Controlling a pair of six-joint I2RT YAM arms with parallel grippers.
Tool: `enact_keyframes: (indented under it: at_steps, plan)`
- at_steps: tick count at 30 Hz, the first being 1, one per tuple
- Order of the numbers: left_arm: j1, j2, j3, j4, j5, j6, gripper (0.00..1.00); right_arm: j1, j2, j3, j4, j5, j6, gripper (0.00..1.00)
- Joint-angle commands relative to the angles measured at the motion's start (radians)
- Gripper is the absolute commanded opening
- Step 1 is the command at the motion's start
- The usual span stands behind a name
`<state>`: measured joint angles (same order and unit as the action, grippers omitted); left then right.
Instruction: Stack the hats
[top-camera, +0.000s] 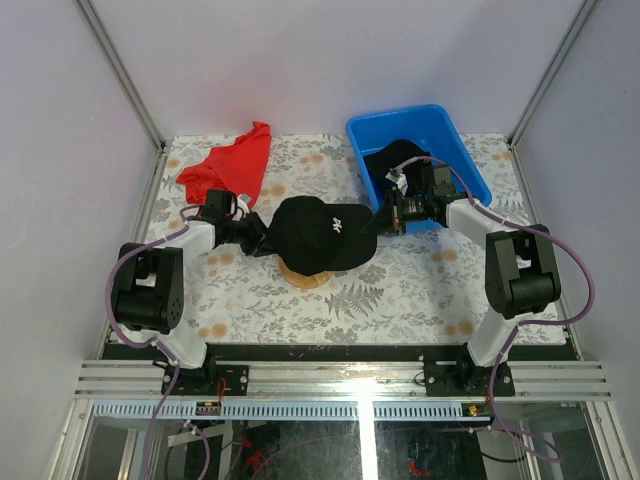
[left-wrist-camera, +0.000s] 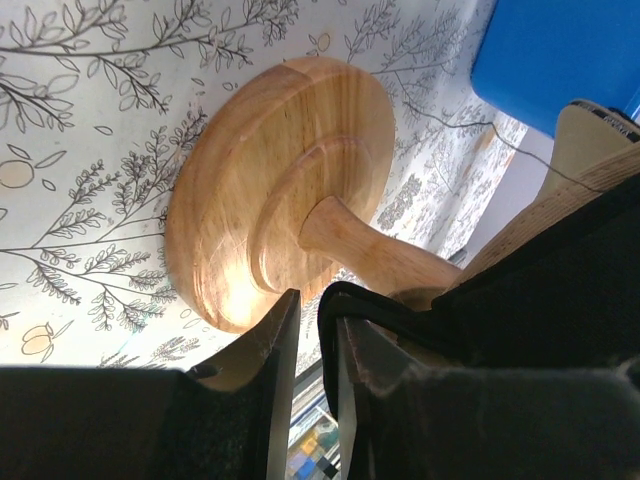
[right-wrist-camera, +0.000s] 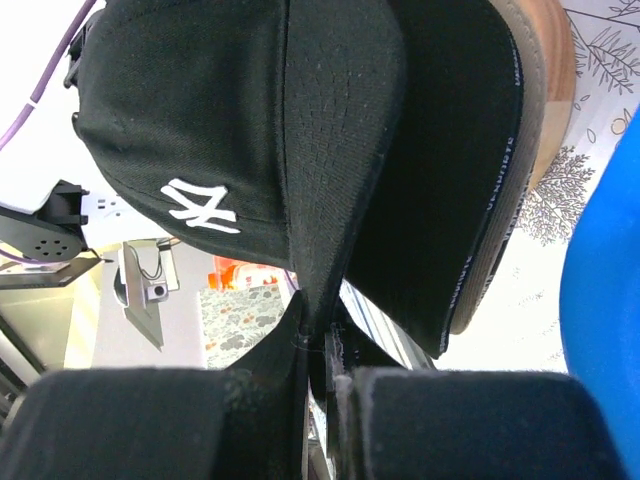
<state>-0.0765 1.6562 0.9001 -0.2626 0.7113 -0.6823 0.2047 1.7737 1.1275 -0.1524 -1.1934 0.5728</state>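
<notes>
Left gripper (top-camera: 257, 239) pinches the black cap (top-camera: 318, 232) at its nine-o'clock rear edge. Right gripper (top-camera: 377, 222) clamps the brim at three, apparently to seat it over the wooden stand (top-camera: 303, 278). Another hat (top-camera: 395, 158) waits in the blue bin (top-camera: 445, 128) at one o'clock.

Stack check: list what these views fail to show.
- Top view: the black baseball cap with white logo hides any caps beneath; count unknown.
- Top view: the right arm covers part of the black hat in the blue plastic bin.
- Left wrist view: the top of the round wooden stand is behind black fabric.
</notes>
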Motion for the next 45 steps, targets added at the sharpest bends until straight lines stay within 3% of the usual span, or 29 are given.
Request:
enact_keyframes:
  at_steps: [1, 3, 9, 16, 28, 45]
  plan:
    - [0.010, 0.072, -0.102, -0.111, -0.158, 0.082, 0.16, 0.013, 0.033, -0.033, -0.124, 0.260, -0.124, 0.04]
    - [0.007, 0.060, -0.106, -0.111, -0.137, 0.082, 0.16, 0.015, 0.028, -0.035, -0.121, 0.270, -0.129, 0.09]
    - [-0.029, -0.034, -0.057, -0.151, -0.106, 0.061, 0.18, 0.020, -0.027, -0.012, -0.121, 0.295, -0.120, 0.38]
    - [-0.042, -0.101, -0.012, -0.192, -0.090, 0.043, 0.19, 0.018, -0.073, 0.045, -0.173, 0.332, -0.132, 0.49]
    - [-0.039, -0.214, 0.058, -0.219, -0.104, -0.033, 0.27, 0.014, -0.171, 0.223, -0.321, 0.431, -0.166, 0.62]
    - [-0.015, -0.345, 0.099, -0.264, -0.091, -0.114, 0.44, 0.005, -0.128, 0.309, -0.312, 0.456, -0.143, 0.65]
